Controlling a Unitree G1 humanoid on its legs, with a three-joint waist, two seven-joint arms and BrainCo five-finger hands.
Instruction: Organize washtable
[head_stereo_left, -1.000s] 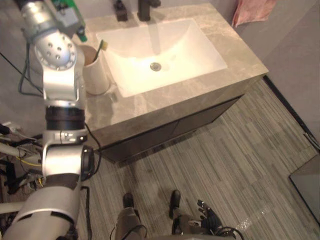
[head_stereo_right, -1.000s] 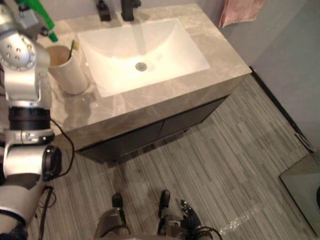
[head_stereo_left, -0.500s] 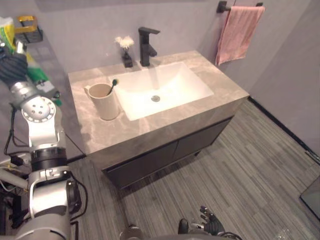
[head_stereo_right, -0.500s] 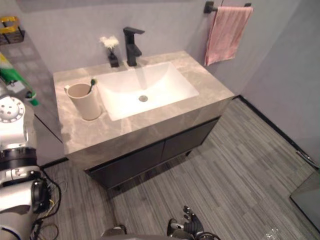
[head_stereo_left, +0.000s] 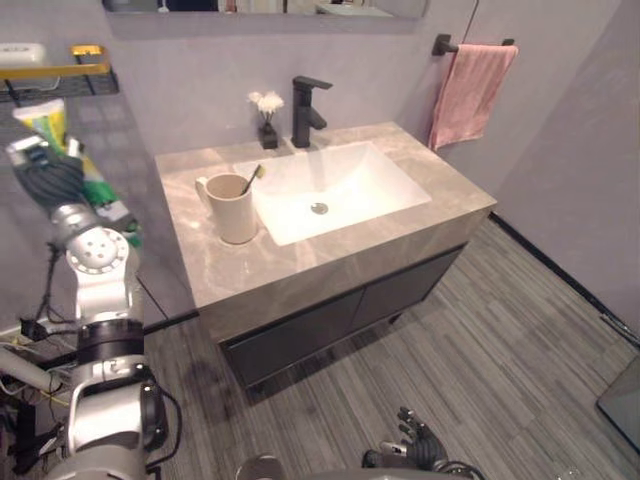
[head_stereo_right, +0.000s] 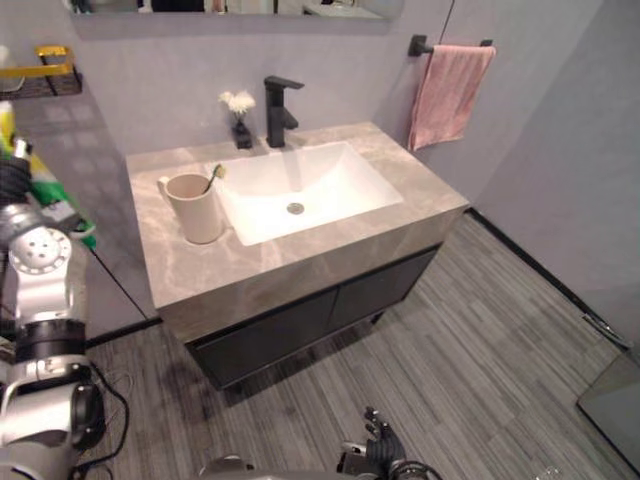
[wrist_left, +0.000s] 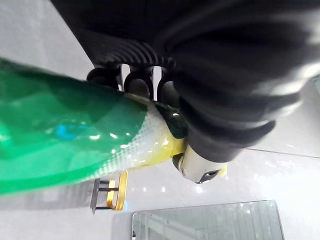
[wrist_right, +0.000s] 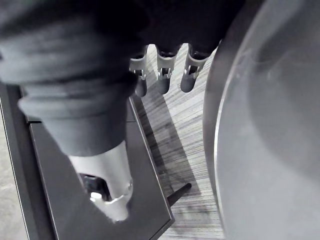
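My left hand (head_stereo_left: 50, 178) is up beside the wall, left of the marble washtable (head_stereo_left: 300, 265), and is shut on a green, yellow and white tube (head_stereo_left: 42, 118). In the left wrist view the fingers (wrist_left: 137, 82) curl round the tube (wrist_left: 75, 140). A beige cup (head_stereo_left: 233, 208) with a toothbrush (head_stereo_left: 252, 176) in it stands on the counter left of the white basin (head_stereo_left: 345, 185). My right hand (head_stereo_left: 420, 452) hangs low over the floor, fingers (wrist_right: 163, 70) relaxed and holding nothing.
A gold wire shelf (head_stereo_left: 60, 70) is on the wall above my left hand. A black faucet (head_stereo_left: 308, 108) and a small flower vase (head_stereo_left: 267, 125) stand behind the basin. A pink towel (head_stereo_left: 468, 85) hangs on a bar at right. Dark cabinet doors (head_stereo_left: 330, 320) are below the counter.
The camera has pulled back and tilted up, so the whole washtable and wall now show. My left hand stays shut on the tube, now near the wall shelf.
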